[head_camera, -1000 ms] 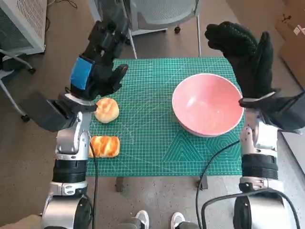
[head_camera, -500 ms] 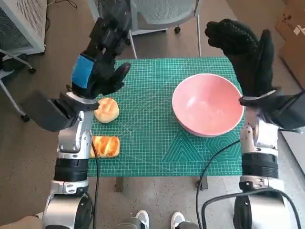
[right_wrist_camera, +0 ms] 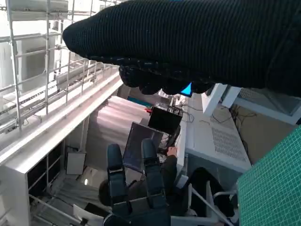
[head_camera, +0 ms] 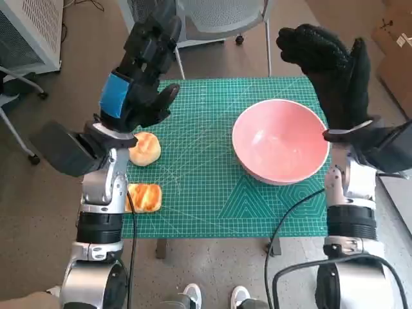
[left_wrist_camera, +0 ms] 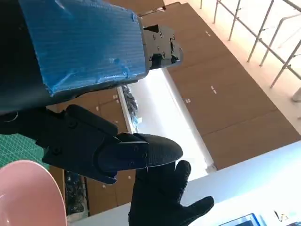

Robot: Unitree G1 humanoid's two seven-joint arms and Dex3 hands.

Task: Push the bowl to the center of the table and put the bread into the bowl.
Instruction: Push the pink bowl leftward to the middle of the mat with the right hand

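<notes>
A: Bowl, bread?
B: Pink bowl (head_camera: 280, 140), tabletop's (head_camera: 206, 199) right half; two bread rolls (head_camera: 144, 148) at left edge.
A: Robot hands?
B: Left robot hand (head_camera: 138, 80), right robot hand (head_camera: 331, 67): raised, left open, right fingers together, empty.

My table (head_camera: 193, 193) wears a green mat over brown floor (head_camera: 64, 103). A grey chair (head_camera: 219, 16) stands beyond it, a white cabinet (head_camera: 29, 32) left.
</notes>
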